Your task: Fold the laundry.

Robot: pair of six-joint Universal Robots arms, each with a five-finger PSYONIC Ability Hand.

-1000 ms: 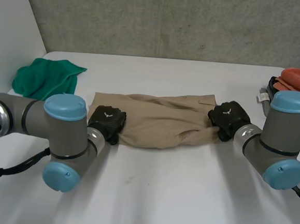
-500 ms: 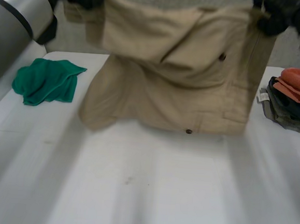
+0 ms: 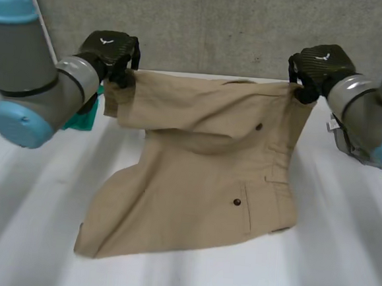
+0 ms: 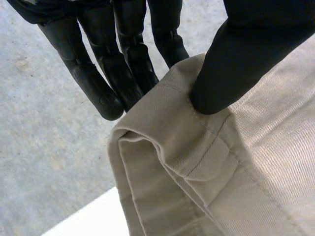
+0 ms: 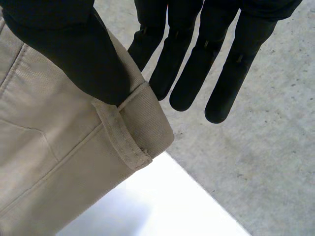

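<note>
Tan shorts [image 3: 203, 157] hang by their waistband above the white table [image 3: 314, 265], with the leg ends trailing on the tabletop toward me. My left hand [image 3: 109, 49] pinches one end of the waistband [image 4: 197, 147] between thumb and fingers. My right hand [image 3: 319, 64] pinches the other end of the waistband [image 5: 123, 132] the same way. Both hands are raised at the far side of the table, level with each other, and the waistband sags slightly between them. A pocket with a dark button [image 3: 237, 202] faces me.
A green cloth [image 3: 87, 112] lies at the far left, partly hidden behind my left arm. At the right table edge a pile of clothes [image 3: 340, 138] peeks out behind my right arm. A grey wall stands behind the table.
Both hands lifted the shorts from lying flat on the table up into the air, then came down somewhat, so the shorts' lower part now rests on the table.
</note>
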